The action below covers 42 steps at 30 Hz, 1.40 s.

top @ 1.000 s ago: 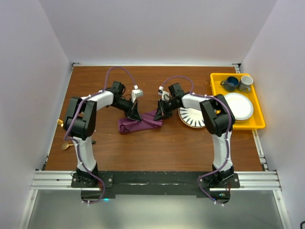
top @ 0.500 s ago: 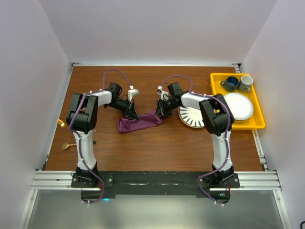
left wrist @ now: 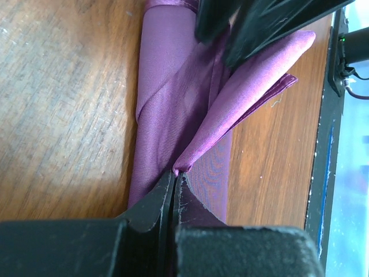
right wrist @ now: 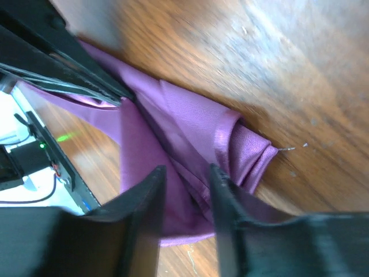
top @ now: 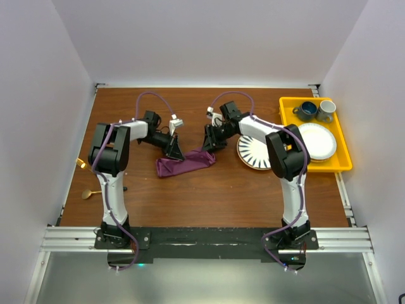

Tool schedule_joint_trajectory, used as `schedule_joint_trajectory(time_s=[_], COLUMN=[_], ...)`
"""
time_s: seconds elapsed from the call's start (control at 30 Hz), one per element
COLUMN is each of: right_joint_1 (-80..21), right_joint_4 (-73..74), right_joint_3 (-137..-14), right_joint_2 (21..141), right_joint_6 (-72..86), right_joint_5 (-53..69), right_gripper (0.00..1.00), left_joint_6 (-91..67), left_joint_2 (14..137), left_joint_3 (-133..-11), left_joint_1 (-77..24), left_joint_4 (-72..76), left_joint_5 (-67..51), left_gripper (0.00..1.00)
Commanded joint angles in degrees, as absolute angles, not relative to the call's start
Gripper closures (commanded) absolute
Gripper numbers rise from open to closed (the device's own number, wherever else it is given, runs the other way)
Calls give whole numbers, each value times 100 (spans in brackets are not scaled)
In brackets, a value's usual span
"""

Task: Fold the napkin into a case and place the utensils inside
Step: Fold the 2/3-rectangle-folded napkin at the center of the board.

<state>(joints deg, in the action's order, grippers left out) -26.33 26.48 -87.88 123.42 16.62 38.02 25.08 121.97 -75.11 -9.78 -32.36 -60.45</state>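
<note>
The napkin (top: pixel 185 164) lies near the middle of the counter (top: pixel 215 196), gathered into a narrow plum-purple bundle that runs left to right, its right end a little farther back than its left. From the left wrist view it shows as several long overlapping layers, with one flap lifted off the rest.

The left hand (top: pixel 176 152) sits over the far edge of the bundle, left of its middle. Its fingers are pressed together on a raised fold of the cloth (the pinched crease shows right at the fingertips). The right hand (top: pixel 209 140) hangs above the napkin's right end with its fingers spread apart. Purple cloth is visible through the gap between them, and nothing is clamped there.

Just right of the napkin's end, a striped plate (top: pixel 255 154) rests on the counter. Beyond it, at the right edge, a yellow tray (top: pixel 314 166) holds a white plate (top: pixel 318 140), a dark blue mug (top: pixel 307 111) and a grey mug (top: pixel 326 109).

The utensils (top: pixel 87 194) lie well apart from the napkin, at the counter's left edge, partly hidden by the left arm: one gold piece nearer, another (top: pixel 80 163) just beyond it.
</note>
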Motion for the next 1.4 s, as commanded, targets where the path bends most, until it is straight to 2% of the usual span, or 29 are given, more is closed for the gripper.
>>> schedule_joint_trajectory(time_s=[0.0,0.13,0.17,0.27,0.43,0.6,0.9,1.0,1.17,1.3,1.37], right_joint_1=[-2540,-2540,-2531,-2549,-2628,-2839,-3085,-3138,-3217,-3217,-3208], right_joint_4=[2865,2883,2865,2795,2909,3058,3234,3217,3093,3112,2998], right_joint_3=[-9211,-9220,-9194,-9079,-8912,-8851,-8964,-8948,-9008,-9158,-9158], right_joint_2=[11804,11725,11672,11593,11487,11496,11724,11786,11996,12164,12234], right_joint_6=[1231,739,547,38,-1165,-2108,-2873,-3058,-3085,-2998,-2910], right_joint_5=[3858,4157,4296,4473,4737,4755,4632,4509,4184,4035,3973], right_gripper=[52,35,28,17,11,11,18,24,53,68,73], left_joint_6=[2971,2997,2997,2997,3050,3076,3076,3085,3120,3225,3252], left_joint_2=[12507,12559,12577,12630,12691,12727,12744,12753,12797,12797,12806], left_joint_3=[-7514,-7567,-7576,-7638,-7690,-7734,-7752,-7778,-7848,-7875,-7910], left_joint_1=[-941,-949,-941,-940,-932,-932,-923,-923,-923,-923,-923], left_joint_4=[-3489,-3542,-3559,-3595,-3665,-3718,-3762,-3762,-3788,-3849,-3893], left_joint_5=[-5493,-5511,-5511,-5546,-5555,-5546,-5555,-5546,-5546,-5537,-5528], left_gripper=[100,100,100,100,100,100,100,100,100,100,100])
